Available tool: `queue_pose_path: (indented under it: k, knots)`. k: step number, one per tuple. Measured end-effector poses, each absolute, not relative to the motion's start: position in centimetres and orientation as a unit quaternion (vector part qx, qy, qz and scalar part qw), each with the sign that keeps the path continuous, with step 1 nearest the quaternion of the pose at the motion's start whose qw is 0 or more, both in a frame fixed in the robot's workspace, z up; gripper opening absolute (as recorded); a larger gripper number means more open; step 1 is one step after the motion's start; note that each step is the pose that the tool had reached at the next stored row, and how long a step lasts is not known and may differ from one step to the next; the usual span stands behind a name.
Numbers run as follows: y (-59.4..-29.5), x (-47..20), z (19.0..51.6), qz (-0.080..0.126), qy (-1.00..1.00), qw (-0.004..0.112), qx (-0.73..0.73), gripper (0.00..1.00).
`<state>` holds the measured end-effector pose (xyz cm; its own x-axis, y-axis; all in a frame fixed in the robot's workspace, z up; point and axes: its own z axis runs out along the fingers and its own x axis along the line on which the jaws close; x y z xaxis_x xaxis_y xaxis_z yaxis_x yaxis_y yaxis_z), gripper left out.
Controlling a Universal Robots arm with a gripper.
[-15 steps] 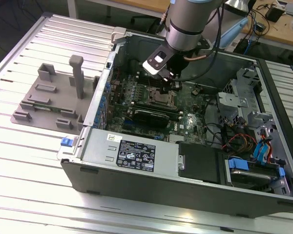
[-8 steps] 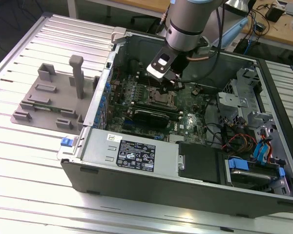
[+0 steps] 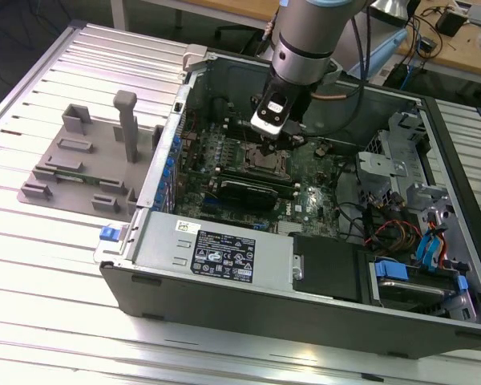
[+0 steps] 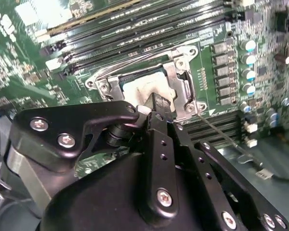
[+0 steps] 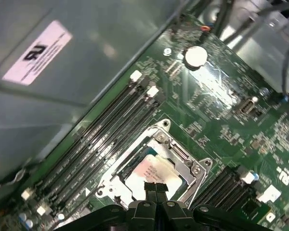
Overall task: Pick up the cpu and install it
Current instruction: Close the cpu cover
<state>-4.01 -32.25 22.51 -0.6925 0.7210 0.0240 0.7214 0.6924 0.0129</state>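
Note:
The cpu (image 5: 145, 169) lies flat inside the metal-framed socket (image 5: 184, 161) on the green motherboard, its pale silver top (image 4: 136, 89) showing in both wrist views. My gripper (image 5: 155, 186) hangs straight over it with its two black fingers pressed together, their tips at or just above the chip's edge (image 4: 159, 103); whether they touch it I cannot tell. In the exterior view the arm reaches down into the open computer case, the gripper (image 3: 275, 138) right above the socket (image 3: 266, 159).
Memory slots (image 5: 106, 139) run beside the socket. The case wall (image 3: 164, 172) and power supply (image 3: 216, 249) stand close by. Cables and drive cages (image 3: 417, 216) fill the exterior view's right. A grey fixture (image 3: 88, 160) sits on the table outside the case.

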Motion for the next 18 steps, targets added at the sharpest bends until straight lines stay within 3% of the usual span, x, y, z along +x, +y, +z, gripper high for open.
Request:
queue_pose_path:
  k: [18]
  knots:
    - [-32.25, -4.01, 22.25, -0.008, -0.995, 0.011, -0.099, 0.11]
